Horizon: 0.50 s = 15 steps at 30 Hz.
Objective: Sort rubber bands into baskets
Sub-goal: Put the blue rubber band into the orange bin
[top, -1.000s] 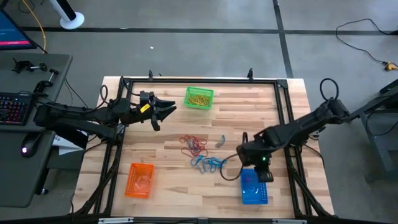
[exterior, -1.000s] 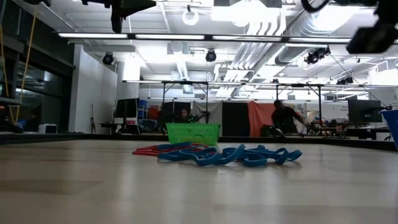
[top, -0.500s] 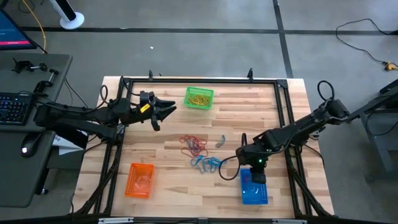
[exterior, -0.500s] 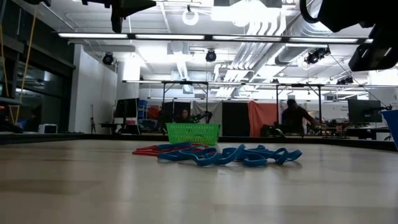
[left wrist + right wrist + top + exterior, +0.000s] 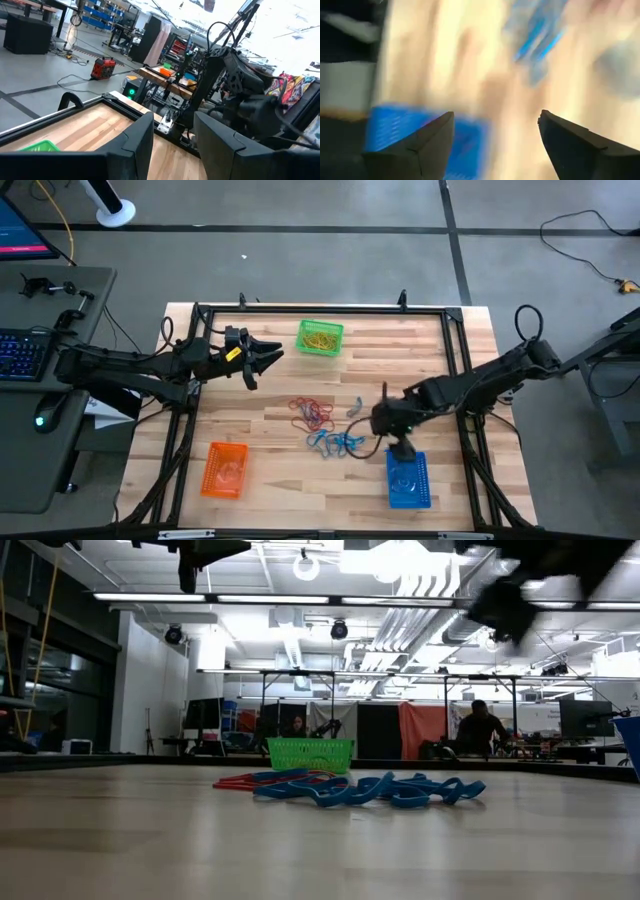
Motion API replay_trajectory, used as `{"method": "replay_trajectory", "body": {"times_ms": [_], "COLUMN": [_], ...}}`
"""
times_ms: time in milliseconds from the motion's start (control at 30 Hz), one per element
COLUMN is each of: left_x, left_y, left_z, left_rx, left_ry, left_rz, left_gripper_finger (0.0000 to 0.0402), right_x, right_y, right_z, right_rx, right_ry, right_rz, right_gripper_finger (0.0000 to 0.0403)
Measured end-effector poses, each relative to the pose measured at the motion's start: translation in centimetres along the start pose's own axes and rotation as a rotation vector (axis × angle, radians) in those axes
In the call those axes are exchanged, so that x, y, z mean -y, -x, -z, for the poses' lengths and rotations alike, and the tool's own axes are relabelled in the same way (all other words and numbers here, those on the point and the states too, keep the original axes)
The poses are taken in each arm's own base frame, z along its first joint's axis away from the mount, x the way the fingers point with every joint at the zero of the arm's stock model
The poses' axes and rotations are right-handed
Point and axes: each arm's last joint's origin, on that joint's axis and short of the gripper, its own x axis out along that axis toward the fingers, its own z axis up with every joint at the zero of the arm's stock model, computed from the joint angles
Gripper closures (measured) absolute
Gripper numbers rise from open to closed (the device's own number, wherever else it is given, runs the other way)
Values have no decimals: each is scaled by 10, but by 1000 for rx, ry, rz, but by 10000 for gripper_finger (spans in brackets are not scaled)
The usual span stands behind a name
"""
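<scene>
From above, my right claw [image 5: 385, 420] hangs over the wooden surface [image 5: 270, 455], between the blue rubber bands [image 5: 335, 443] and the blue basket [image 5: 407, 480]. A tangle of red bands [image 5: 310, 413] lies just beyond the blue ones, mid-surface. The green basket [image 5: 320, 338] sits at the far edge holding yellow bands; the orange basket [image 5: 225, 469] is near the front left. My left claw [image 5: 268, 357] waits above the far left part of the surface, beside the green basket.

At surface height, the blue bands [image 5: 370, 789] lie flat in a loose heap, the red ones [image 5: 240, 780] behind them.

Past my left claw's fingers [image 5: 142, 137], which stand partly apart and hold nothing, I see a corner of the green basket [image 5: 37, 146].

My right claw's fingers [image 5: 427, 137] stand wide apart and empty over the blue basket [image 5: 410, 130].

I judge the bands light, soft and stretchy, prone to snag together; pinching one loop at the heap's edge seems best. Open room surrounds the heaps; the black frame rails [image 5: 462, 370] border the sides.
</scene>
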Motion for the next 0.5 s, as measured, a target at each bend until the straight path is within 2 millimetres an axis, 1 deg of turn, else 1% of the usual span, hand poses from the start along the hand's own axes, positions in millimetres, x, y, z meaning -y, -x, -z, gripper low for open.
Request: {"method": "replay_trajectory", "body": {"times_ms": [67,200,367,500], "left_x": [0,1,5,11], "left_y": [0,0,1,3], "left_z": [0,-1,-1,2], "left_rx": [0,12,12,-6], "left_ry": [1,36,111,120], "left_rz": [0,6,37,68], "left_gripper_finger": [270,270,270,270], "right_x": [12,42,78,96], "right_y": [-4,-28,-63,-83], "right_z": [-10,-24,-33,-37], "right_rx": [46,7,-128,-196], "right_ry": [111,241,323,342], "right_rz": [93,199,290,291], "right_gripper_finger": [124,124,125,143]}}
